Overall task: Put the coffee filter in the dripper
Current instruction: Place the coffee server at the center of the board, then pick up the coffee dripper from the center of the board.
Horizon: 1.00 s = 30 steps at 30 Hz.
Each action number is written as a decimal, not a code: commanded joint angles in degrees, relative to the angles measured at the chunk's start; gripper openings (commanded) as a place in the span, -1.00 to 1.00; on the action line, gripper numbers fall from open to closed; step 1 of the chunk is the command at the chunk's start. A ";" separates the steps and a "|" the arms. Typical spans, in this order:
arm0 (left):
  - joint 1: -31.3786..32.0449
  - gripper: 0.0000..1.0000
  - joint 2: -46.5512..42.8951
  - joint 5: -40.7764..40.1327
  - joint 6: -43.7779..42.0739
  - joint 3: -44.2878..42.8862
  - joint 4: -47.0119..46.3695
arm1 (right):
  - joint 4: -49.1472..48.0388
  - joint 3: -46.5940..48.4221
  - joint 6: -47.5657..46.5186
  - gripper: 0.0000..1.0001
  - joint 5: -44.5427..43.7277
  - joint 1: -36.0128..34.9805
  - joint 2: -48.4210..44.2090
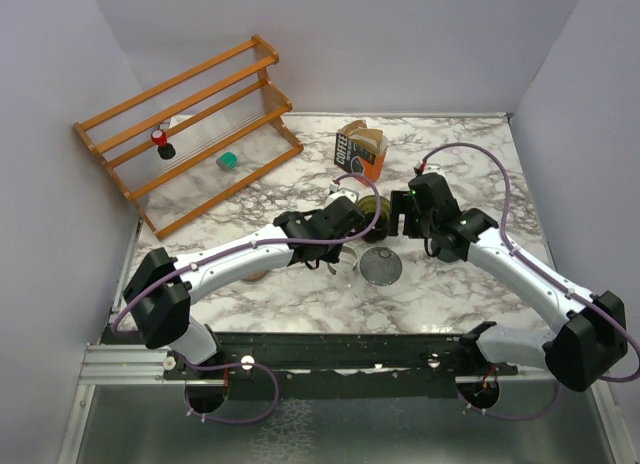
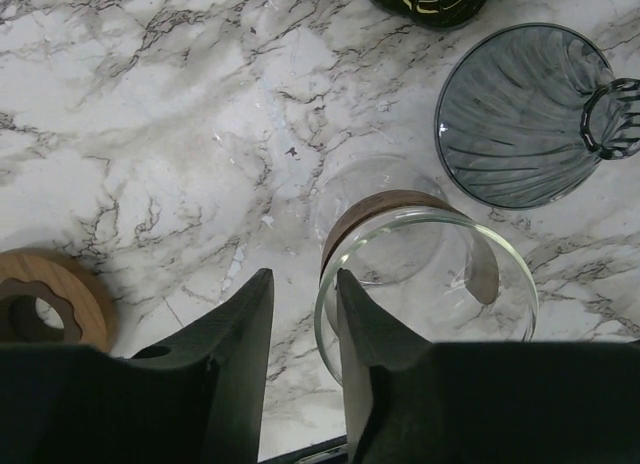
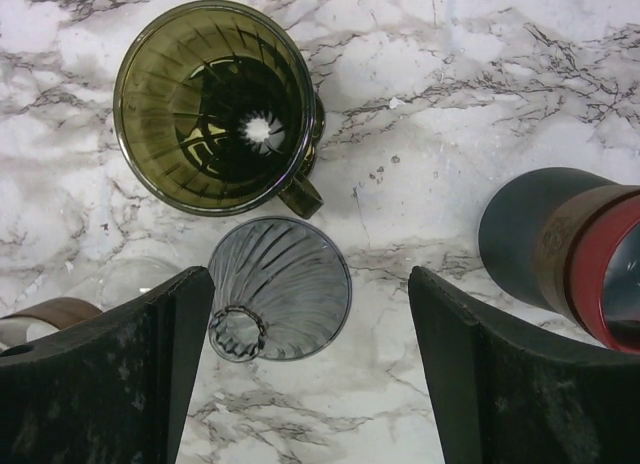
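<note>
Brown paper coffee filters [image 1: 372, 137] stick out of an orange-brown "COFFEE" box [image 1: 356, 152] at the back of the table. An olive-green dripper [image 3: 215, 104] stands mouth up. A smoky grey dripper [image 3: 285, 284] stands upside down just in front of it. My right gripper [image 3: 310, 284] hangs wide open above the grey dripper, holding nothing. My left gripper [image 2: 300, 289] is slightly open at the rim of a glass carafe [image 2: 430, 284] with a wooden collar. The rim runs along the inner side of the right finger.
A wooden ring [image 2: 45, 304] lies to the left of the carafe. A dark cup with a red rim [image 3: 560, 249] stands to the right of the drippers. A wooden rack [image 1: 190, 124] holding small items fills the back left.
</note>
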<state>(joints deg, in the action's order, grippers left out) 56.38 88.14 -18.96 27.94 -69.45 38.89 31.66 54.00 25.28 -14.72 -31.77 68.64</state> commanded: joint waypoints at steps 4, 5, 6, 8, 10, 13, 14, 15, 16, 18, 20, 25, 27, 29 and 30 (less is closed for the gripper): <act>0.14 -0.09 -2.52 -4.39 -2.00 -2.50 2.93 | -2.76 3.71 1.09 0.61 -4.43 0.11 5.10; 0.13 -0.03 -3.06 -4.83 -2.43 -2.95 3.20 | -3.00 4.08 1.09 0.59 -4.77 0.13 5.74; 0.13 0.03 -3.66 -5.07 -3.09 -3.40 3.35 | -3.25 4.48 1.08 0.56 -5.16 0.13 6.32; 0.06 0.13 -4.81 -5.12 -4.47 -4.24 3.43 | -3.72 5.14 1.09 0.52 -5.70 0.12 7.84; 0.05 0.22 -5.96 -5.04 -5.94 -4.98 3.38 | -4.45 5.71 1.09 0.48 -5.76 0.16 9.11; 0.09 0.31 -7.40 -4.97 -8.94 -6.12 3.31 | -5.42 6.44 1.09 0.42 -5.68 0.17 10.89; 0.03 0.35 -7.92 -5.35 -9.83 -6.29 3.23 | -5.87 6.59 1.09 0.41 -5.55 0.32 11.46; -0.03 0.38 -8.40 -5.72 -10.67 -6.45 3.04 | -6.12 6.83 1.09 0.38 -5.18 0.49 12.01; -0.16 0.42 -8.94 -6.00 -11.44 -6.48 2.79 | -6.47 6.97 1.05 0.35 -4.92 0.60 12.38; -0.57 0.47 -10.07 -6.24 -12.86 -6.28 2.13 | -7.46 6.92 1.00 0.33 -5.05 1.12 13.02; -1.18 0.53 -11.55 -5.96 -14.26 -4.95 -0.50 | -8.43 6.75 1.00 0.32 -3.60 2.45 13.83; -2.68 0.67 -18.24 -5.15 -18.36 2.87 -9.60 | -10.01 7.13 -0.04 0.27 -0.62 3.82 16.61; -3.46 0.69 -20.49 -5.14 -18.37 4.42 -10.89 | -10.44 7.38 -0.05 0.26 0.50 4.79 17.71; -3.61 0.70 -22.47 -5.91 -17.80 6.45 -12.23 | -10.87 7.73 -0.22 0.25 1.51 5.44 18.73; -3.64 0.71 -23.45 -6.37 -17.35 7.61 -13.04 | -11.20 7.89 -0.35 0.25 1.97 5.55 19.25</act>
<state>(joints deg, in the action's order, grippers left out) 53.47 69.01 -23.46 11.53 -65.65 32.01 22.76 59.86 25.45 -15.86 -27.09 85.91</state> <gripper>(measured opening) 0.845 0.628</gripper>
